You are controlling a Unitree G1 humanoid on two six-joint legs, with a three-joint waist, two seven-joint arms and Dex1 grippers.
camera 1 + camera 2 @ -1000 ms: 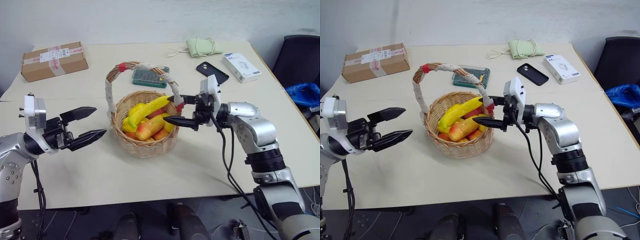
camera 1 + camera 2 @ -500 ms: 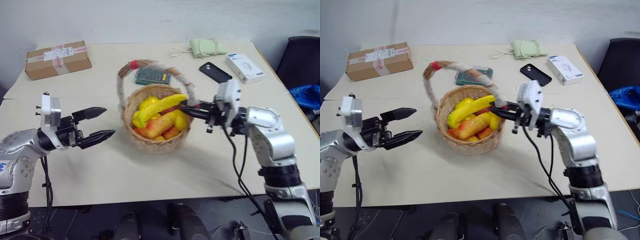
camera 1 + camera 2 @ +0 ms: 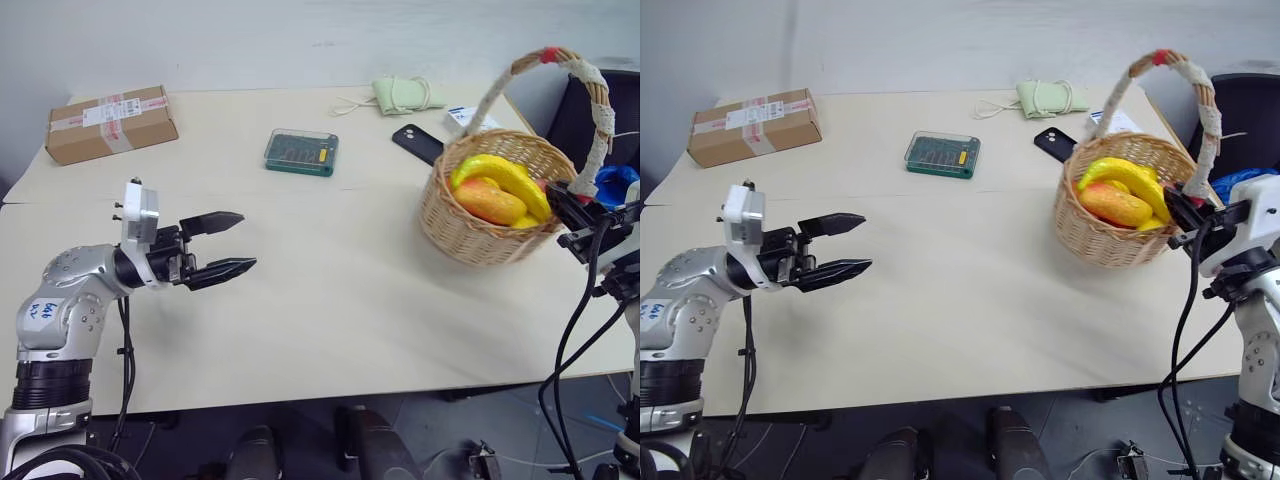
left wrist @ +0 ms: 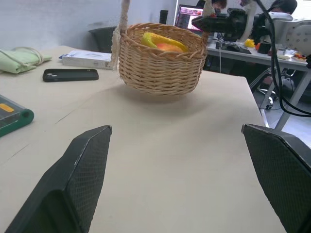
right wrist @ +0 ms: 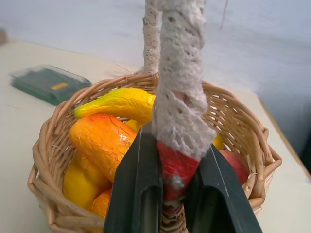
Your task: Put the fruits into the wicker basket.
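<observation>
The right gripper is clamped on the base of the handle of the round tan woven wicker basket, right on the red band where the white lace wrap ends. In the head views that puts it at the right edge of the frame, with the basket sitting mid-right near the table's right edge. The handle arches up tall and leans a bit toward the upper right, ending near the top of the frame.

Inside the basket, the curved yellow banana lies across the top, its long axis running from upper left down to lower right. The oblong orange-red and yellow mango sits just under it, lying roughly the same way. The right wrist view also shows a yellow fruit low in the basket and a red one tucked by the right rim.

The left gripper hangs over the middle-left of the table with its two black fingers spread wide, holding nothing and pointing toward the right of the frame.

The surface is a pale beige tabletop. There's a brown cardboard box upper left, a green clear-lidded case in the upper middle, a pale green cloth pouch at the top, and a black phone and a white box just behind the basket. A plain light wall runs behind.
</observation>
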